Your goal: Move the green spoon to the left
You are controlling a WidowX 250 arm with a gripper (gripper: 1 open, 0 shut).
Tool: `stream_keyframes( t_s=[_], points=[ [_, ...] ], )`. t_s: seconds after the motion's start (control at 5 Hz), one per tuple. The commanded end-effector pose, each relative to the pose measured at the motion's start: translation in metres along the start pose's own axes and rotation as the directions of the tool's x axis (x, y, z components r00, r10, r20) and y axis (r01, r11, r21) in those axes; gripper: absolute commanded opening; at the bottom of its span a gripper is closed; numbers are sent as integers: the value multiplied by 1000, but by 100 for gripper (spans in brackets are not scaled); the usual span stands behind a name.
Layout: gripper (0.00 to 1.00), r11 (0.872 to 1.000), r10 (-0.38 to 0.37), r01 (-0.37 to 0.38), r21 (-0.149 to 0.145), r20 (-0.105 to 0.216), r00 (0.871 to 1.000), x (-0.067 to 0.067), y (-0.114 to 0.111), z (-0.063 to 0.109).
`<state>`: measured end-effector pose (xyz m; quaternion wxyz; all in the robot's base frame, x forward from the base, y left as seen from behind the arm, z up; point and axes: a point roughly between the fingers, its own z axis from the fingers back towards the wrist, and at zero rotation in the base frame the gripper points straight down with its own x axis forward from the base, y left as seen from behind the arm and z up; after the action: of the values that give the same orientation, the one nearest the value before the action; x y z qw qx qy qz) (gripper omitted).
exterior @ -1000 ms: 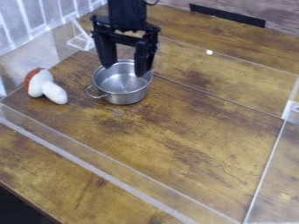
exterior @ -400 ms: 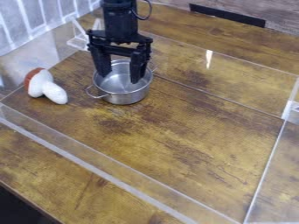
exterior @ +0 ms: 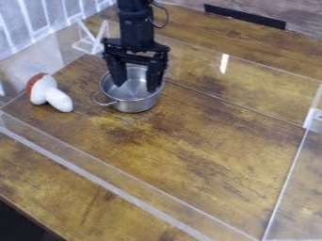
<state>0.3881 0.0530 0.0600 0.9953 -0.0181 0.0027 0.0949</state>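
A black claw [exterior: 135,71], silver pot [exterior: 131,94], red-and-white mushroom [exterior: 49,92], brown wood-grain table [exterior: 214,132].

Even, moderately bright light, white glare spot on wooden table [exterior: 227,141], reflections along clear barrier edges, soft low-resolution picture, faint shadows

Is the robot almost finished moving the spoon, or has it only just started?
Only just started. Nothing looks done: no green spoon shows anywhere. It may be inside the metal pot, behind the claw. Right now the claw is wide open over the pot, holding nothing. Grabbing, lifting and carrying the spoon left, toward the mushroom toy, are all left.
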Motion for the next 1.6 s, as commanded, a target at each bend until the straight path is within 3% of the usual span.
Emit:
stream_keyframes(
  t_s=[0.0, 0.2, 0.4, 0.6, 0.8, 1.2, 1.4],
  points=[
    [100, 999, 45, -45, 2, 40, 998, 1, -10, -3],
    [100, 1000, 19, -19, 2, 35, 999, -2, -10, -9],
    [0, 1000, -2, 2, 2, 26, 1000, -7, -7, -17],
    [0, 1000, -9, 9, 1, 25, 1000, -9, -12, -25],
    [0, 1000, -17, 18, -4, 34, 999, -14, -19, -19],
    [0, 993, -116, 117, -12, 45, 992, -17, -16, -5],
    [0, 994, -111, 112, -18, 54, 992, -18, -13, 11]
  ],
)
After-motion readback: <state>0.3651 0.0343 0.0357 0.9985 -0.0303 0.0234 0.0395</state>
